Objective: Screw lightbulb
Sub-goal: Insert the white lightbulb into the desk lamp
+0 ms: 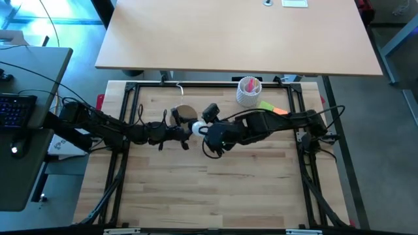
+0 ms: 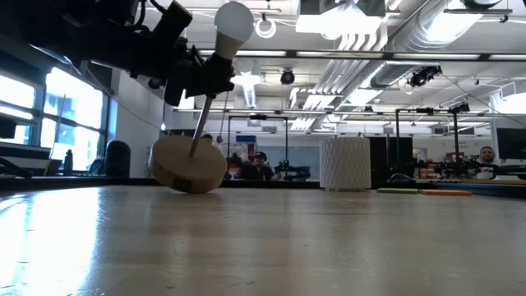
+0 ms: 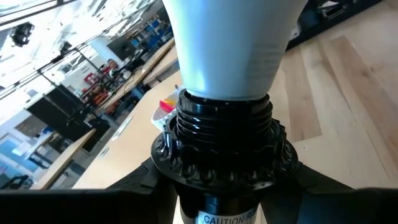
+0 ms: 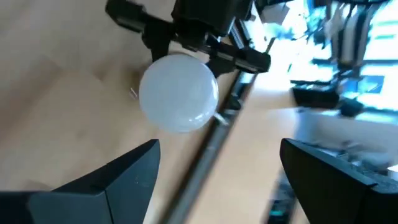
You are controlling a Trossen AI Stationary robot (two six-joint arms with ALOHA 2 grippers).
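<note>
Mid-table, both arms meet over the wooden worktop (image 1: 215,176). The lightbulb (image 1: 198,128) sits in the black socket (image 3: 225,134) at the top end of a lamp stand, whose thin metal rod (image 2: 200,123) slopes down to a round wooden base (image 2: 187,164). In the low view the base is tipped, one edge on the table, the rest raised, w/ the bulb up high near the picture's top.

The left gripper (image 1: 181,133), reaching in from the left side, is clenched around the socket just below the bulb; its wrist view shows the bulb's white neck seated in the socket's threaded collar, a caution label partly visible beneath.

The right gripper (image 4: 214,171) comes in from the right & faces the bulb's rounded end. Its two dark fingers (image 4: 130,174) are spread wide, released, w/ the bulb between them in that view but apart from both; nothing is held.

Toward the table's back edge stands a white ribbed cup (image 1: 248,91) w/ pink contents, well apart from the bulb. Just beside it lie flat green (image 1: 266,104) & orange (image 1: 279,110) items. Behind the worktop is a 2nd, lighter table (image 1: 235,39). Across the room in the low view, people (image 2: 260,164) sit at desks, too small to make out further.
</note>
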